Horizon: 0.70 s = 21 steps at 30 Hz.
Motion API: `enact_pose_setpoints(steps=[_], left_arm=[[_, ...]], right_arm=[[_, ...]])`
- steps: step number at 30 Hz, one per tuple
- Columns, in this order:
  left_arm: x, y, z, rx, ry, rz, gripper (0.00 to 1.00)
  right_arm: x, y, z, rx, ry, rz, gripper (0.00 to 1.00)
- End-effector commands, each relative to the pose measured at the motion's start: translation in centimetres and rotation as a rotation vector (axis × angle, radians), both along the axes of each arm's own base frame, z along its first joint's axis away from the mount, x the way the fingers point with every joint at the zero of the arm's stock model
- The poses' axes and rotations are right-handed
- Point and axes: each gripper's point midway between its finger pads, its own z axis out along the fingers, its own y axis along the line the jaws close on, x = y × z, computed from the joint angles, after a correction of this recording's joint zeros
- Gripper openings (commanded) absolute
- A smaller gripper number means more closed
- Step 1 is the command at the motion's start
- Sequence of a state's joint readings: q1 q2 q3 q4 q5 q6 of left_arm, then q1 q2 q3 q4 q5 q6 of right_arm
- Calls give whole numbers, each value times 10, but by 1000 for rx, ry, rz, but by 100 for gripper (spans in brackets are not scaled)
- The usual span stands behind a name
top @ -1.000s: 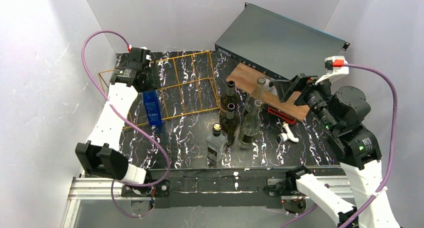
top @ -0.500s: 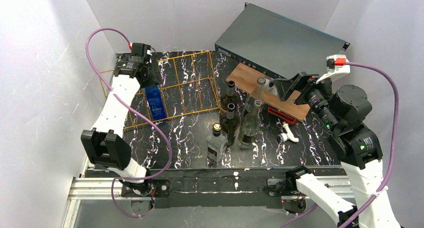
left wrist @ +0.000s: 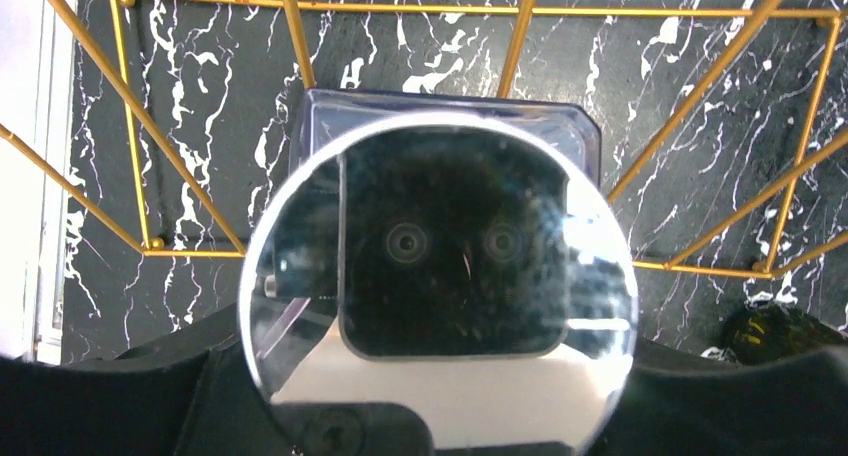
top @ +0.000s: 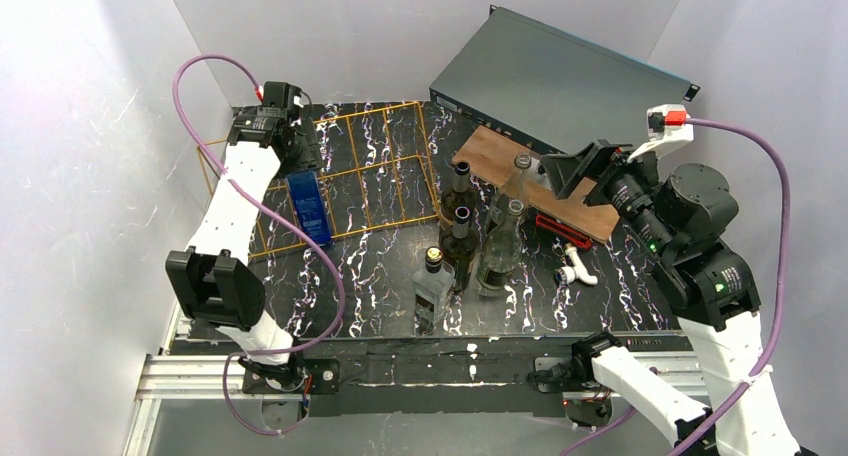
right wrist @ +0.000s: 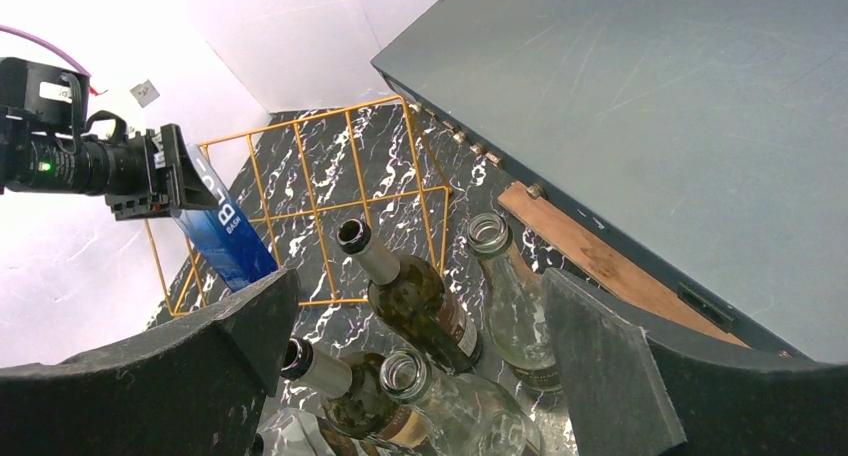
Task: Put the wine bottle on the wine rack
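The wine rack (top: 372,176) is an orange-gold wire frame at the back left of the black marbled table; it also shows in the left wrist view (left wrist: 700,86) and the right wrist view (right wrist: 300,201). My left gripper (top: 288,152) is shut on the top end of a blue wine bottle (top: 308,208), which hangs tilted over a left bay of the rack. In the left wrist view the left gripper (left wrist: 440,371) holds the bottle's shiny round end (left wrist: 440,286). My right gripper (top: 570,171) is open above a group of standing bottles (top: 462,238), and its open jaws (right wrist: 415,346) hold nothing.
Dark and clear glass bottles (right wrist: 420,296) stand mid-table, with a small square bottle (top: 432,288) in front. A flat brown wooden board (top: 530,176) and a dark grey box (top: 560,76) lie at the back right. A red tool (top: 560,226) and a white fitting (top: 576,267) lie nearby.
My left arm has shifted the blue bottle slightly back and right over the rack. My right gripper has barely moved.
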<state>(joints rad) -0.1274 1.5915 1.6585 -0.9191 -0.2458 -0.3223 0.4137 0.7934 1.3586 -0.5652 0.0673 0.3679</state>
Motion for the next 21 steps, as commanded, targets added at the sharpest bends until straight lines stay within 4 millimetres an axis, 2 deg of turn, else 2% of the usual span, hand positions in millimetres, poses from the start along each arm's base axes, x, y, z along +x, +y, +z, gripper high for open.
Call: enact_pose_setpoints(steps=[1,6,15,21], left_arm=[[12,11,19,4,-49,41,0],[24,15,5,7,-8,56,0],[49,19,-20,35,58,63,0],[58,24,-32,42,94,80,0]], right_arm=[[-3,1,21,35,-62,10,100],[-5,-1,29,35,-68,4,100],[0,1,29,37,-60,5,100],[3,5,23,38,-42,14,100]])
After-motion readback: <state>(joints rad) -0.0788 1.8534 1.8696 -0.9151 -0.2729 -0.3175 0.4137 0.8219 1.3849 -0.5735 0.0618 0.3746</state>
